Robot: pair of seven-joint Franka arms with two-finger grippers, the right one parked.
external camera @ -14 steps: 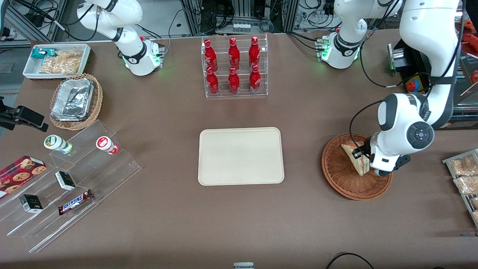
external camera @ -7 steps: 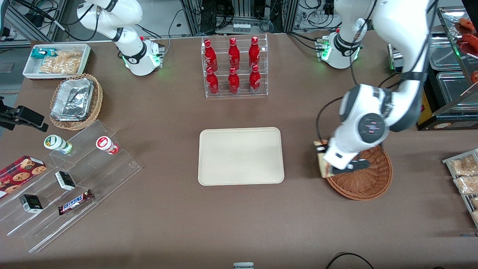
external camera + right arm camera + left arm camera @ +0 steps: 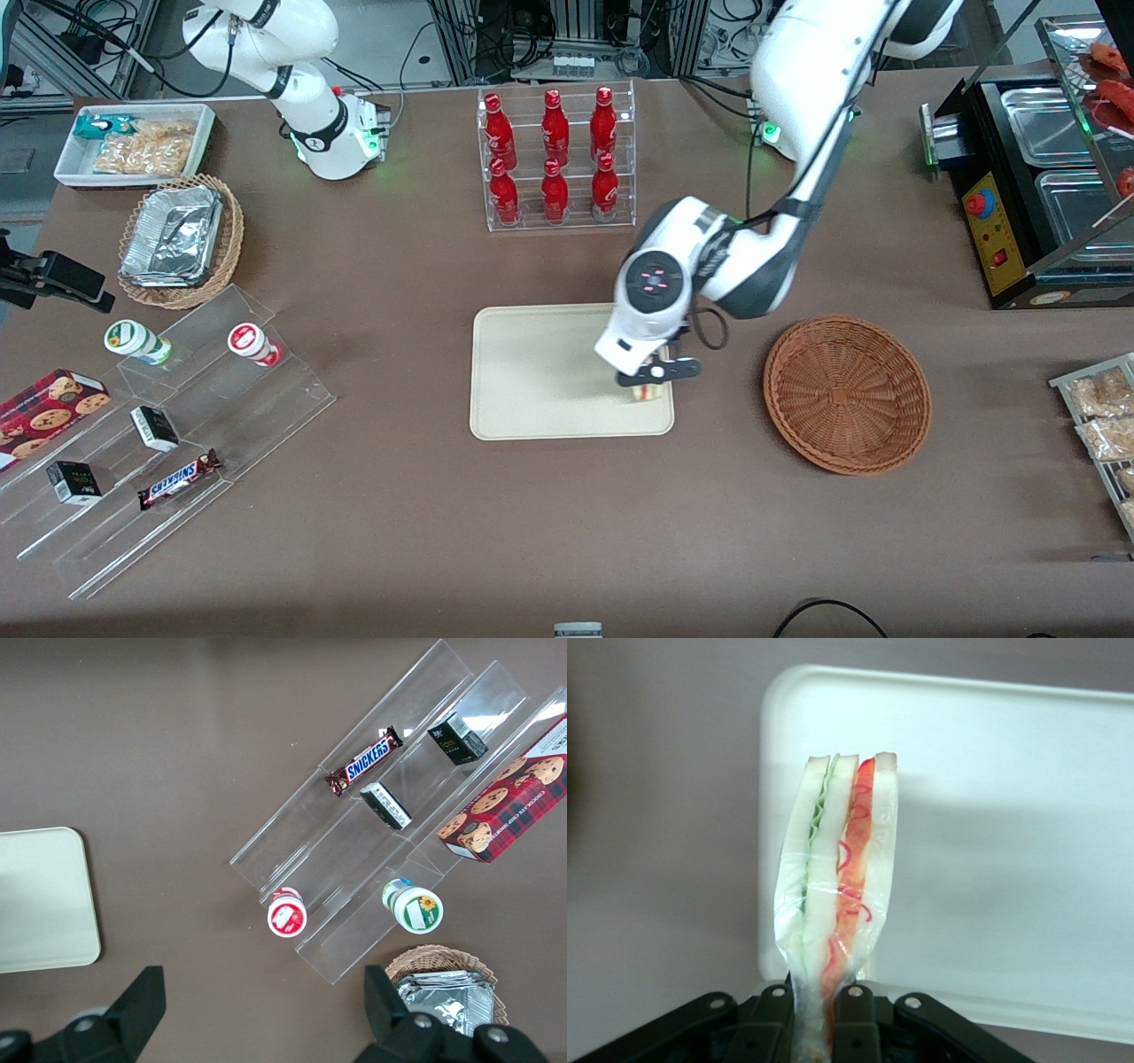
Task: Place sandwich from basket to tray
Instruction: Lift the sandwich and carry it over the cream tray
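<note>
From the front, the gripper [image 3: 651, 383] is hanging over the tray [image 3: 532, 372], near the edge facing the emptied basket [image 3: 846, 394], while the wrist camera is showing it pinching the wrapped sandwich [image 3: 837, 895] upright, ready for lowering.

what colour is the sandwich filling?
Red-orange and green between white bread on the sandwich, gripper clamping it; clearest in left wrist view.

Brown table [image 3: 399, 532] bears tray [image 3: 540, 372]; basket [image 3: 846, 394]; bottle rack [image 3: 556, 159]; end effector [image 3: 651, 383] above tray.
</note>
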